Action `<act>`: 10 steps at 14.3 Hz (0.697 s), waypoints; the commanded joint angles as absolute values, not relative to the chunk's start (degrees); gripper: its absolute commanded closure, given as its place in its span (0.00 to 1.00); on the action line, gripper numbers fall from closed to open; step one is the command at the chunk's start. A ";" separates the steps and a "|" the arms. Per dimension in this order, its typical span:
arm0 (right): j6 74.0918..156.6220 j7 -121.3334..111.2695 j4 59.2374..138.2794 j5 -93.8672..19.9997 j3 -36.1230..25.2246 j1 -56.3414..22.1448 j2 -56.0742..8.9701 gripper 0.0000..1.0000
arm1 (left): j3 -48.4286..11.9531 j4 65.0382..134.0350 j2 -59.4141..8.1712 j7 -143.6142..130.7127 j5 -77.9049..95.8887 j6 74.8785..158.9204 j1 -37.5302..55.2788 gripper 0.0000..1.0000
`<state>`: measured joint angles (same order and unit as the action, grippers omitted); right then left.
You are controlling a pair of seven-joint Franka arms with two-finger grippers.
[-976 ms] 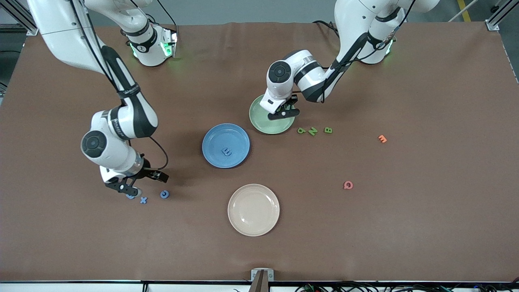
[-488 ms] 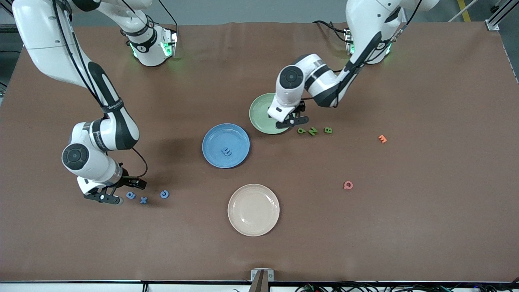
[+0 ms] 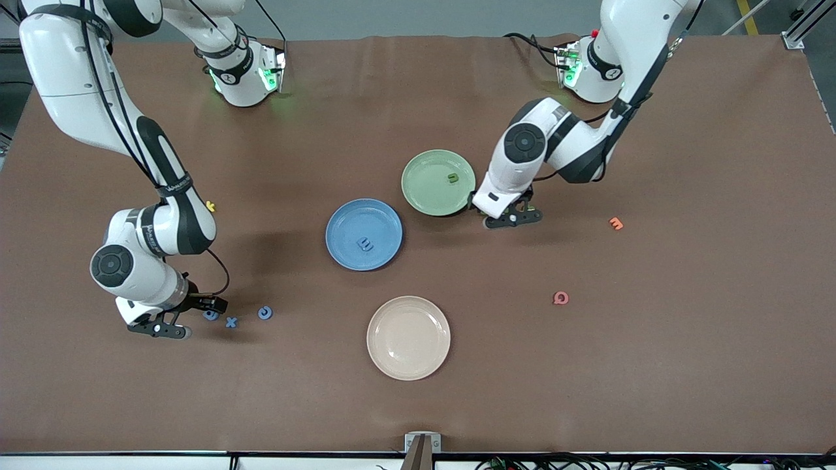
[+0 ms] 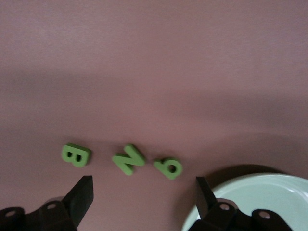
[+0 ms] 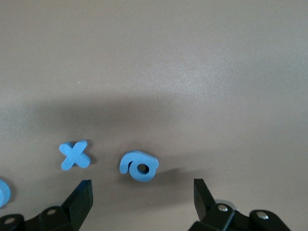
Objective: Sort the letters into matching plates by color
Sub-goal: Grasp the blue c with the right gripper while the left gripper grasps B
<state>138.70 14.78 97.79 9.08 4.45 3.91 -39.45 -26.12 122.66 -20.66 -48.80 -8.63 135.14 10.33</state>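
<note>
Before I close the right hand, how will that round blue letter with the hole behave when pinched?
The round blue letter looks chunky and stiff, so it probably won't bend. It lies flat on the table, so it is unlikely to roll, though its curved edge might let it twist or slide between the fingers of the open right hand. It is small, so likely light.

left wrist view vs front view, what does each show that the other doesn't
Only the left wrist view shows the three loose green letters, B, N and a rounded one, lying on the table beside the green plate; in the front view the left arm covers them.

Only the front view shows the green letter in the plate, the blue plate with one blue letter, the cream plate, three loose blue letters and the right end effector over them.

Both show the green plate and the open left end effector.
</note>
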 commanded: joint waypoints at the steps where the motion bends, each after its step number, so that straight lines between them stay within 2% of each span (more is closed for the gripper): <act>1: 138.25 14.50 94.23 10.37 5.27 4.75 -42.09 0.11 | -26.46 126.82 -18.02 -45.89 -9.58 136.23 8.36 0.06; 5: 138.43 14.59 93.78 10.28 5.27 4.66 -43.33 0.16 | -26.45 130.68 -17.84 -44.30 -12.99 140.96 5.55 0.06; 10: 138.52 14.50 93.69 10.55 5.27 4.75 -44.12 0.33 | -26.28 135.61 -17.84 -44.30 -15.29 148.26 4.05 0.06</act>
